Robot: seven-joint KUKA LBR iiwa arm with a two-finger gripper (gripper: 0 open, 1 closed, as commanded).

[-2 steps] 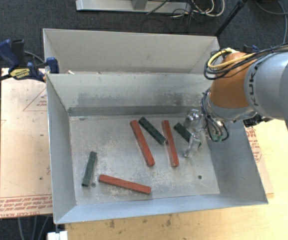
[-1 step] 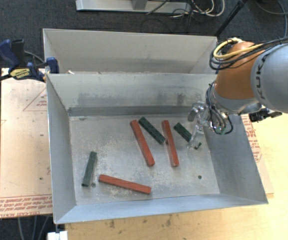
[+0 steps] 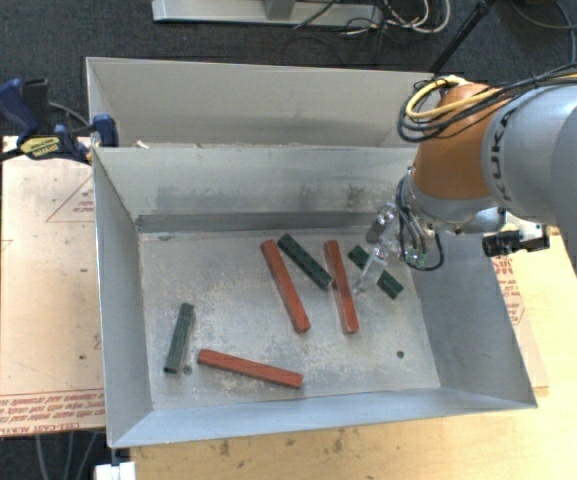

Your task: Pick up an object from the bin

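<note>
Camera view: the gripper [image 3: 371, 263] is seen low in the bin [image 3: 118, 268], right of centre, over a short green block [image 3: 390, 286] that lies just right of a red stick [image 3: 342, 288]. The step in hand is judged to be the descent onto that block, with no grasp made yet. The jaws appear to be parted narrowly and set on either side of the block's upper end; nothing is seen held between them, and contact with the block cannot be made out. A clean closure on the block is called for next, then a straight lift, with the red stick left undisturbed. A long green stick [image 3: 303, 260] and a second red stick [image 3: 285, 286] lie further left, well apart from the gripper.
</note>
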